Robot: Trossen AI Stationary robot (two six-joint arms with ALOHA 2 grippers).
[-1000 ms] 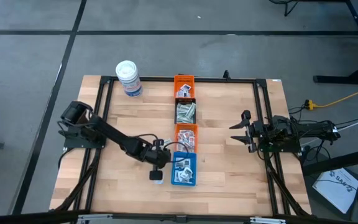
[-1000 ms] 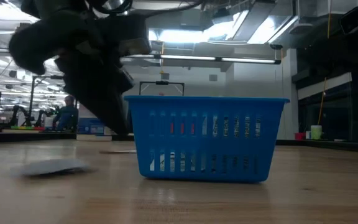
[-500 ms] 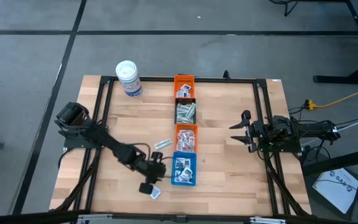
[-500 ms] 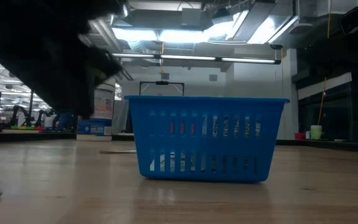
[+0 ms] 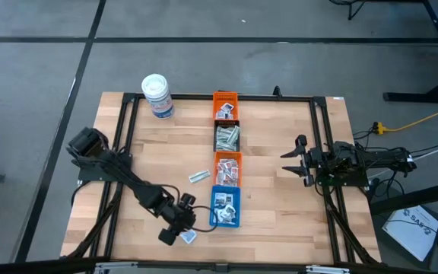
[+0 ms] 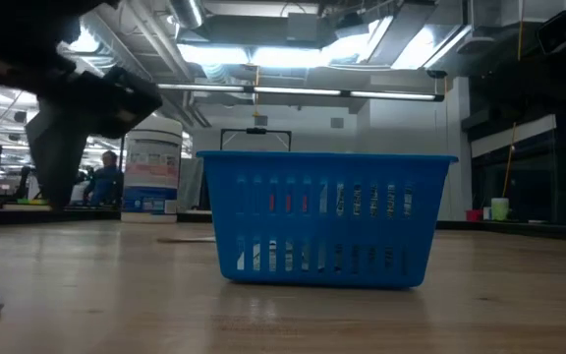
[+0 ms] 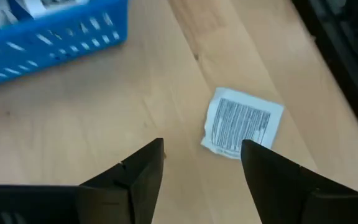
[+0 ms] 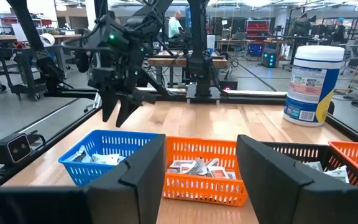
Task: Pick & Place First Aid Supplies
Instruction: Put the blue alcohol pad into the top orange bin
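Note:
A white packet with black print lies flat on the wooden table, just left of the blue bin near the front edge. My left gripper hovers over it, open and slanting down, its fingertips short of the packet. A pale strip lies loose on the table left of the bins. The blue bin, two orange bins and a black bin hold more packets and strips. My right gripper waits open and level at the table's right.
The four bins stand in a row down the table's middle. A white tub with a blue label stands at the far left corner. A black frame runs around the tabletop. Bare wood lies left of the bins and near the front edge.
My left gripper has swung from beside the blue bin toward the table's near edge and somewhat left, rolling as it went, and has opened. The white packet has moved with it toward the near edge and now lies flat on the table, free of the fingers.

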